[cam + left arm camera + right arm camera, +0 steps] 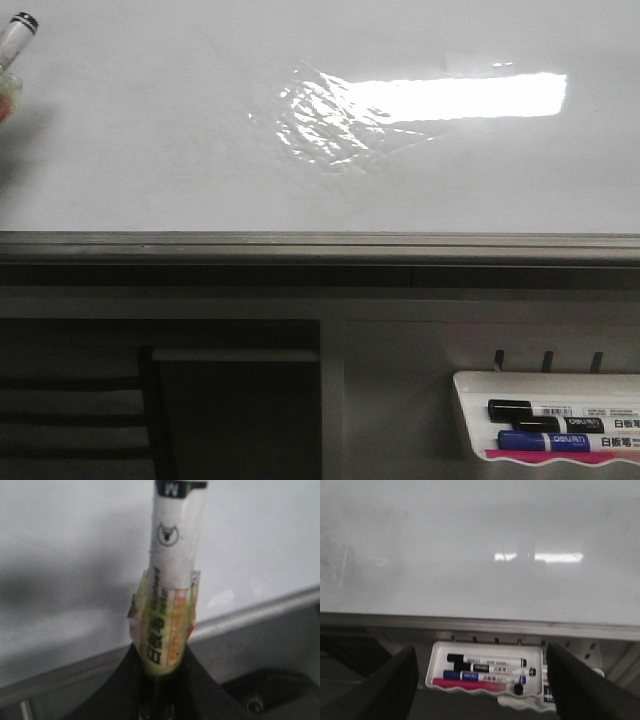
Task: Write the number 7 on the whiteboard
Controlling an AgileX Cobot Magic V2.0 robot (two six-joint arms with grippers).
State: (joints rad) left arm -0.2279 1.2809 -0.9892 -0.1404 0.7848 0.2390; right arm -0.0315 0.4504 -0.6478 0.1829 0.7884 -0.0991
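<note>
The whiteboard (150, 130) is a large glossy white board with a bright glare (470, 97), a wrinkled film patch (320, 120) and a grey bottom rail (320, 245). No number 7 shows on it; the surface looks blank. My left gripper (162, 680) is shut on a white marker (172, 555) wrapped in yellowish tape, its dark tip end pointing toward the board. The marker's tip (18, 28) shows at the far left edge of the front view. My right gripper (480, 680) is open and empty, its dark fingers (385, 690) on either side of the marker tray.
A small white marker tray (470, 385) at the lower right holds black, blue and red markers (485, 666). The whiteboard also fills the upper part of the right wrist view (470, 555). Dark shelving (80, 400) lies below the rail at the left.
</note>
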